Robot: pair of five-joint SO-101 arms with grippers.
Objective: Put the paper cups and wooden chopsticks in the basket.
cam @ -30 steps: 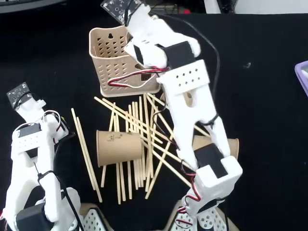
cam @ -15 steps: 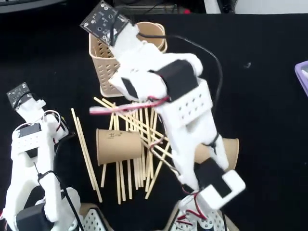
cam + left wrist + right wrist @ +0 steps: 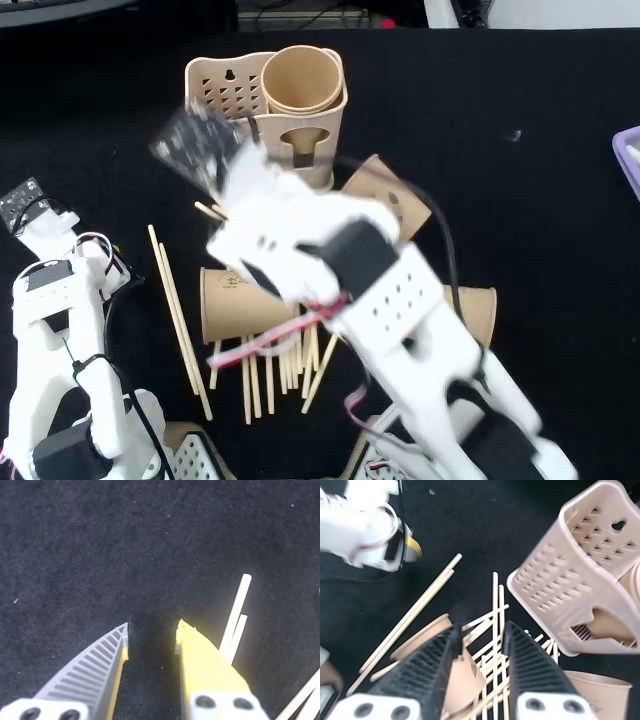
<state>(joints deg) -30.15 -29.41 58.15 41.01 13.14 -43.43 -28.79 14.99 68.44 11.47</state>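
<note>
The beige basket (image 3: 225,95) stands at the far side with a paper cup (image 3: 302,78) upright inside it. Three more paper cups lie on the table: one (image 3: 232,305) amid the chopsticks, one (image 3: 388,197) right of the basket, one (image 3: 482,312) at the right. Wooden chopsticks (image 3: 180,315) are scattered across the middle. My right gripper (image 3: 481,628) is open and empty, hovering over the chopstick pile (image 3: 496,607) and the lying cup (image 3: 422,640), near the basket (image 3: 580,580). Open over bare cloth is my left gripper (image 3: 152,629), beside two chopstick ends (image 3: 237,612).
The right arm (image 3: 385,295) covers much of the chopstick pile in the high view. The left arm (image 3: 55,300) stands at the left edge of the table. A purple object (image 3: 630,150) sits at the far right edge.
The right arm has drawn back from the basket toward the near side, leaving a cup in the basket and uncovering the cup beside it. The left arm shifted slightly left.
</note>
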